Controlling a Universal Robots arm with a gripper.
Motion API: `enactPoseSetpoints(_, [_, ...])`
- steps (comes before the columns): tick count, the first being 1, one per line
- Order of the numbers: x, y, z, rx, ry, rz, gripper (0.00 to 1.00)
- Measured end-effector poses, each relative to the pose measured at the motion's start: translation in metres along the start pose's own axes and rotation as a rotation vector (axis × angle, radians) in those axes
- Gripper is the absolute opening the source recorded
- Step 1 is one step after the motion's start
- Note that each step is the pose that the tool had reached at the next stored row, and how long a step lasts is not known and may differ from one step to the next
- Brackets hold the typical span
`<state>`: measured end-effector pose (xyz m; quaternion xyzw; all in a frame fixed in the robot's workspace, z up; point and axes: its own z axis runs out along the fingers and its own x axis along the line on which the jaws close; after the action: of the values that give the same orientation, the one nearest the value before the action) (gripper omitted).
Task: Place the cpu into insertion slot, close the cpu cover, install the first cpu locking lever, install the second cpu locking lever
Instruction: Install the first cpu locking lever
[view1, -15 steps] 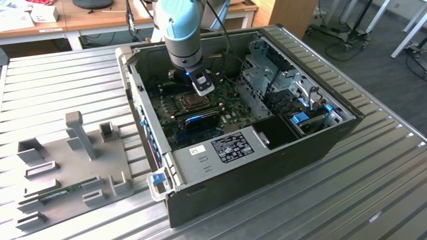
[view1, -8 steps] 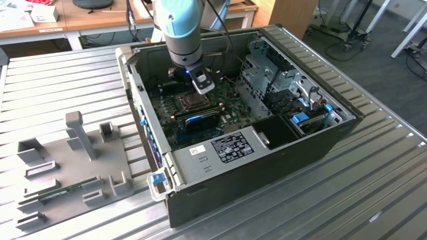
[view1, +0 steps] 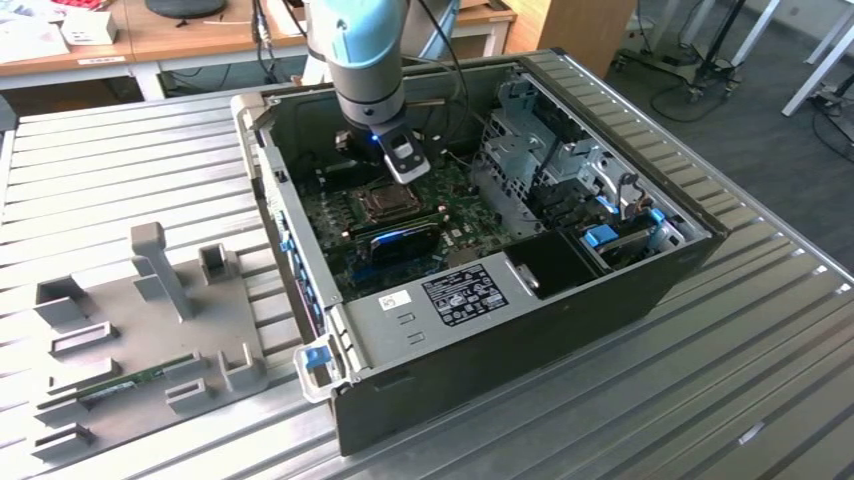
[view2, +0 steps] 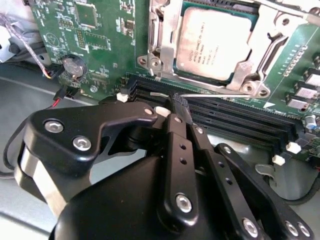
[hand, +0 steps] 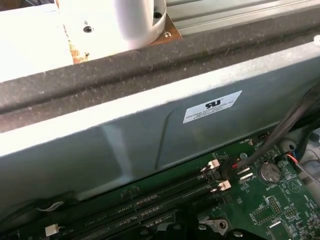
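Gripper (view2: 176, 106) nearest the second wrist lens, fingers pressed together, holding nothing | cpu (view2: 215, 42) seated in insertion slot (view2: 161, 47), cpu cover (view2: 170, 30) down | slot toward 1 o'clock from fingertips, beyond memory slots (view2: 235, 120)

cpu cover (view2: 167, 30) — far edge cropped

The exterior view looks down from high and well back at the open black computer case (view1: 534, 290) on the ribbed metal desk (view1: 120, 170). Both wrist views sit close above the green circuit board (view2: 100, 45) (hand: 275, 200), sharing the long black memory slots (view2: 235, 117) (hand: 150, 200) just beyond the gripper (view2: 172, 112).
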<state>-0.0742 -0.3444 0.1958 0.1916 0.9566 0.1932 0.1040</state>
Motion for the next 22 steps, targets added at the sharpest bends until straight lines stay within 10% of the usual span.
enactPoseSetpoints(22, [-0.0057, -0.0020, -0.0001, -0.0113, 0.0031, 0.004, 0.10])
